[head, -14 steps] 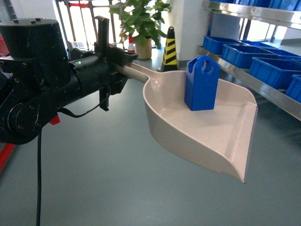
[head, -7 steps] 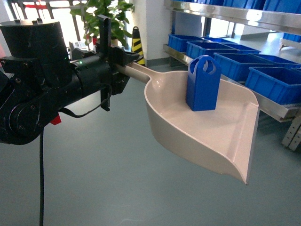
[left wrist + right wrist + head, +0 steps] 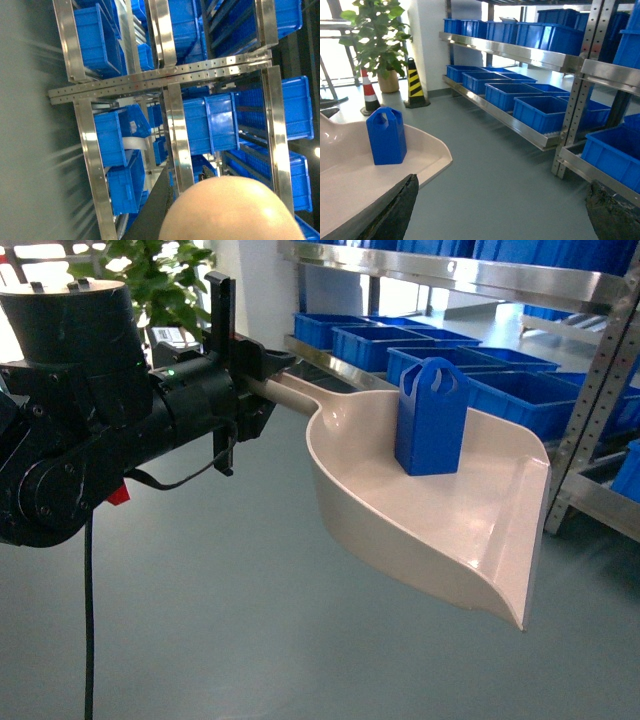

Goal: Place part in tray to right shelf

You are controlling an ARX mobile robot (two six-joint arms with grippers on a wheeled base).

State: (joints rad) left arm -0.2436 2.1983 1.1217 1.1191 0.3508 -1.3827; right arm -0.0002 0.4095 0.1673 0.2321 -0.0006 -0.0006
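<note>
The beige tray (image 3: 450, 530) hangs in the air over the floor, held by its handle (image 3: 290, 390), on which my left gripper (image 3: 258, 383) is shut. The blue part (image 3: 431, 417) stands upright in the tray's back half. In the left wrist view the tray's rounded beige back (image 3: 230, 212) and one dark finger (image 3: 159, 207) show at the bottom, below steel racks of blue crates. My right gripper (image 3: 502, 215) is open and holds nothing, just right of the tray (image 3: 350, 175) and the part (image 3: 386, 136). The steel shelf (image 3: 600, 502) stands at the right, apart from the tray's lip.
Large blue crates (image 3: 520, 390) fill the lower steel racks (image 3: 505, 117) along the right, with more crates (image 3: 555, 35) above. A perforated upright (image 3: 595, 390) stands near the tray's front corner. A potted plant (image 3: 377, 37) and striped cones (image 3: 415, 85) stand at the far end. Grey floor lies below.
The whole background has slid left and the racks have come closer on the right, so the base has turned or moved toward them. Tray, part and left gripper keep their pose.
</note>
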